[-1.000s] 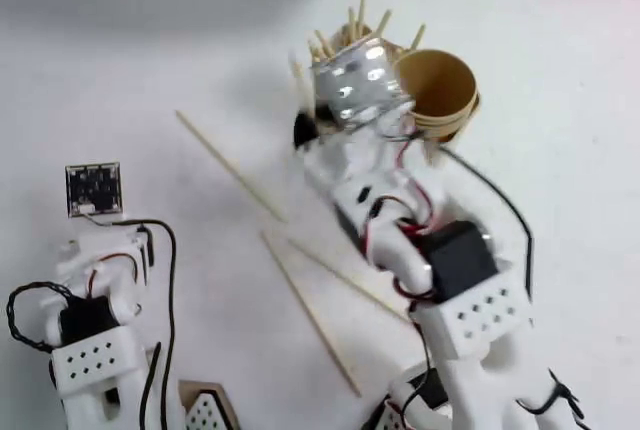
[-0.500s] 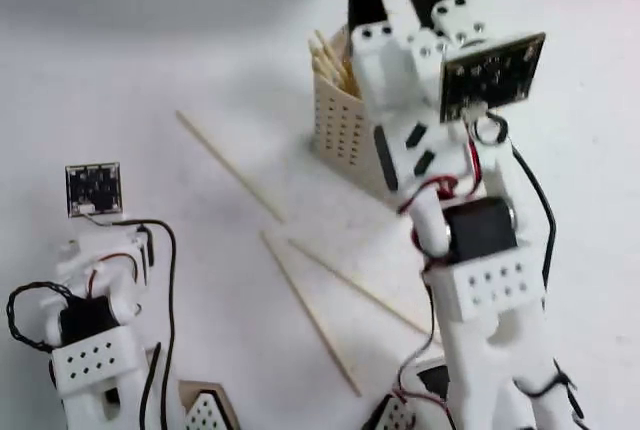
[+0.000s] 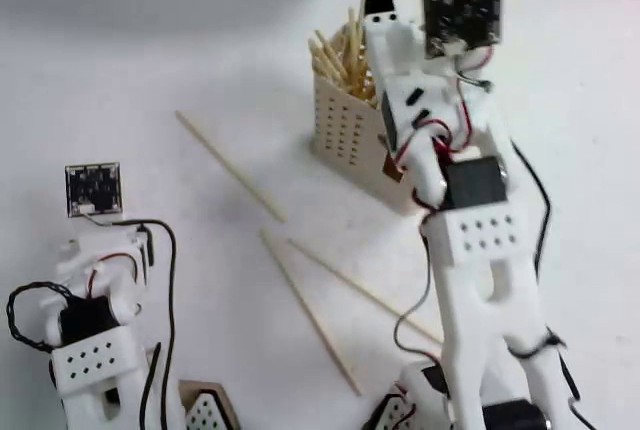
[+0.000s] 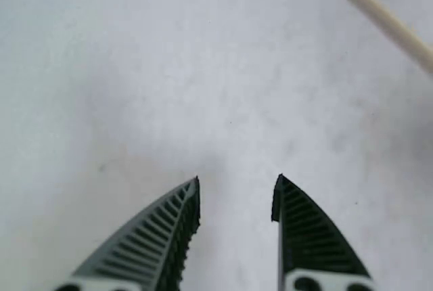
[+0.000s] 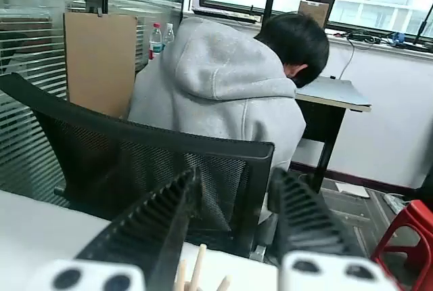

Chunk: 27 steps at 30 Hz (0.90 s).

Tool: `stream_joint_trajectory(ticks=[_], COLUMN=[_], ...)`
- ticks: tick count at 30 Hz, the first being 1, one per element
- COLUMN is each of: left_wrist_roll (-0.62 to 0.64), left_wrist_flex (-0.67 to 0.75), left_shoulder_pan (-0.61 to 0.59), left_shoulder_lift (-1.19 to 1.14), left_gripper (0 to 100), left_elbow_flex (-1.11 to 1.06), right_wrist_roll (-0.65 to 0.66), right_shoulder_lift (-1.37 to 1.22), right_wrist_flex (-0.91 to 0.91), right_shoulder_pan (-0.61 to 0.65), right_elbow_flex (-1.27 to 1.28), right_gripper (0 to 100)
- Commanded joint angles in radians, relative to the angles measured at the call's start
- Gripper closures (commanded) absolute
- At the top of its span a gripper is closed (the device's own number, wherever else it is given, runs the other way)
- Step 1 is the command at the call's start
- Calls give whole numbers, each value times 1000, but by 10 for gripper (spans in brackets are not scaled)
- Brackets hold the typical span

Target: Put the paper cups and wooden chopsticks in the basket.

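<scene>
High view: 3 loose chopsticks [image 3: 230, 165] lie flat on the white table [image 3: 150, 50], apart from the basket [image 3: 345, 135], which already holds a bundle of sticks [image 3: 340, 50] standing on end.
Chopstick handling: probably light, stiff, thin and apt to roll; a pinch across the stick near its middle looks safest.
Left tool [image 4: 237, 196]: open and empty, low over bare table, with 1 chopstick [image 4: 385, 20] nearby.
Right tool [image 5: 233, 199]: open and empty, held high above the basket, pointing out at the room.
</scene>
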State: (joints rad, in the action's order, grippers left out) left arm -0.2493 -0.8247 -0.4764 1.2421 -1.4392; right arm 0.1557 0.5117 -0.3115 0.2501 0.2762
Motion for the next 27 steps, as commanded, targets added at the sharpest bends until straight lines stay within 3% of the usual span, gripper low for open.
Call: stream_joint_trajectory(ticks=[1,15,22,27], left_wrist_roll=[-9,-9,-9,-9], left_wrist_flex=[25,23,23,23], left_shoulder_pan=[-8,-8,-8,-8], left_shoulder_lift=[19,19,19,19], left_gripper=[819,819,819,819], left_elbow_flex=[6,6,6,6], right_wrist_roll=[6,8,8,8], right_shoulder_lift=[154,240,133,30], right_wrist_flex=[-124,-964,-1205,-1231], right_shoulder_pan=[21,196,266,344], right_elbow_flex=[-110,-137,-135,-23], right_gripper=[841,851,850,850])
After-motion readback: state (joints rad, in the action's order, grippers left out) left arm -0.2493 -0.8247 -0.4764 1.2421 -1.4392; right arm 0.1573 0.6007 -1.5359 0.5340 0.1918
